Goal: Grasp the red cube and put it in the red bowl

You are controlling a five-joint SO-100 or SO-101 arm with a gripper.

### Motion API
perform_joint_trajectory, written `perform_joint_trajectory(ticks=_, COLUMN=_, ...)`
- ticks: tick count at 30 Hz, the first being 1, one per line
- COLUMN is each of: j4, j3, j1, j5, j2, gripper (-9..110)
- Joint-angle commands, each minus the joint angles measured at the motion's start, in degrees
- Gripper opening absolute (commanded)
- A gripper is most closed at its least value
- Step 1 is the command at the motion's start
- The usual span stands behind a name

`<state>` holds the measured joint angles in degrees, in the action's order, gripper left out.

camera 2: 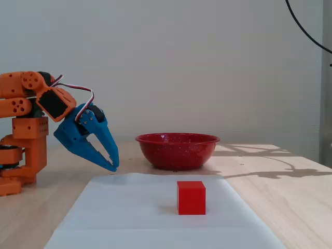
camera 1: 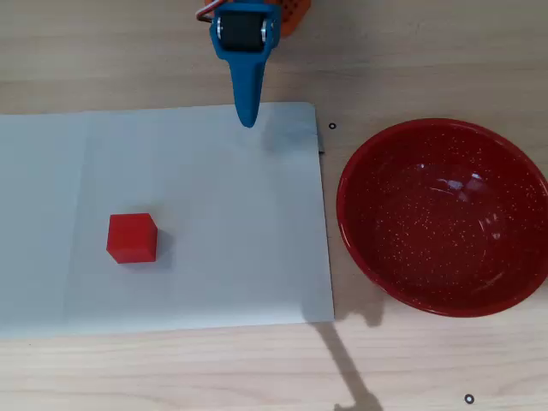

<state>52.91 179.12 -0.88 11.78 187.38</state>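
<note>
Since the blue two-finger plastic gripper (camera 2: pixel 112 167) hangs empty with its tips nearly together, just above the far edge of the white sheet (camera 1: pixel 214 282), no grasp has begun. The small matte red cube (camera 1: pixel 132 237) sits on the sheet, well apart from the fingertips, free to approach. The glossy speckled dark-red bowl (camera 1: pixel 360 248) waits beyond, off the sheet. No writing legible.

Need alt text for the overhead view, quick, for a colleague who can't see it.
A red cube sits on a white sheet, untouched, left of an empty red bowl that rests on the wooden table. The blue gripper points down from the top edge over the sheet's far side, well clear of the cube.
</note>
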Motion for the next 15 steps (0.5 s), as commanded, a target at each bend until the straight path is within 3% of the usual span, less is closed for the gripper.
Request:
perform_joint_trajectory(ticks=1, j4=0.35, j3=0.79, j1=0.00, j5=-1.58, j2=1.23, gripper=0)
perform_joint_trajectory(ticks=15, j4=1.41, j3=-1.76, j1=0.70, j5=-3.16, j2=0.44, gripper=0)
